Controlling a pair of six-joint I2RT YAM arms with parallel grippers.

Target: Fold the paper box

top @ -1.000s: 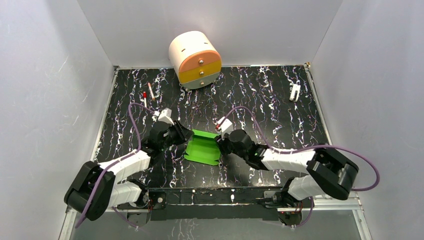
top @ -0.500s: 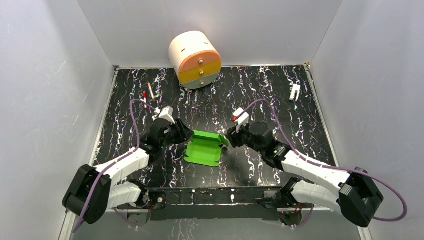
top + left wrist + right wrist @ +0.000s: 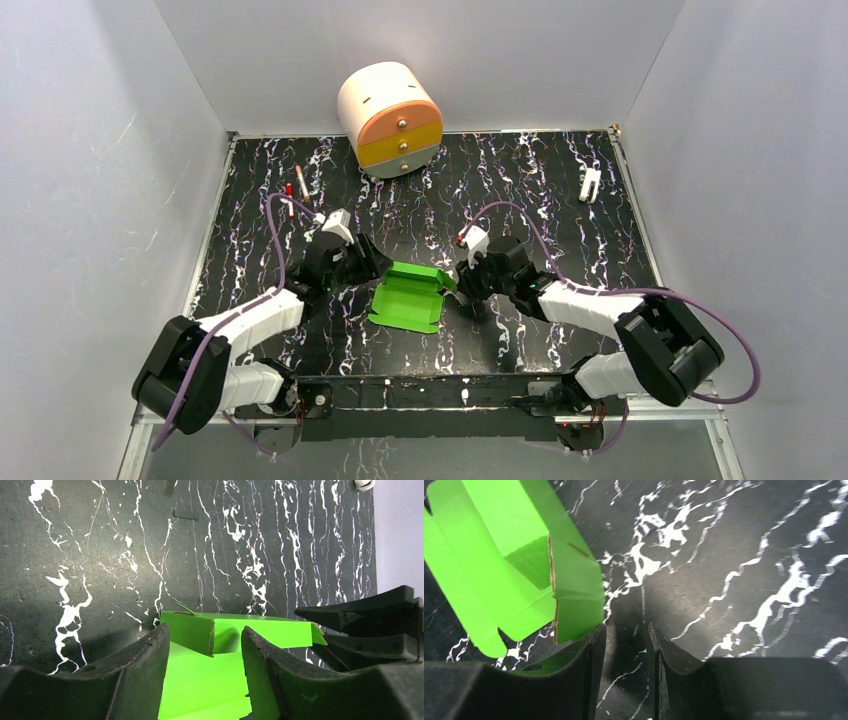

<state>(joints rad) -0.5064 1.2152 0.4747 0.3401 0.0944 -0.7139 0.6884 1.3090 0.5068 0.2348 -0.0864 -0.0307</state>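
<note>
The paper box (image 3: pixel 408 296) is a bright green card lying in the middle of the table, partly folded, with its far wall standing up. In the left wrist view the box (image 3: pixel 200 680) lies between and under my spread fingers, its raised wall and a corner flap just ahead. My left gripper (image 3: pixel 374 267) (image 3: pixel 205 632) is open at the box's left edge. My right gripper (image 3: pixel 457 284) (image 3: pixel 626 627) is at the box's right edge with a narrow gap and only bare table in it. The box's end flap (image 3: pixel 574 600) rests against the outside of its left finger (image 3: pixel 591 655).
A cream round drawer unit (image 3: pixel 390 118) with orange and yellow drawers stands at the back. Two red-and-white pens (image 3: pixel 302 181) lie at the back left. A white clip (image 3: pixel 590 184) lies at the back right. Grey walls close in three sides.
The box's far wall now stands up with a flap at its right end. My right arm swung out to the right and came back to the box's right edge. The left gripper shifted slightly.
</note>
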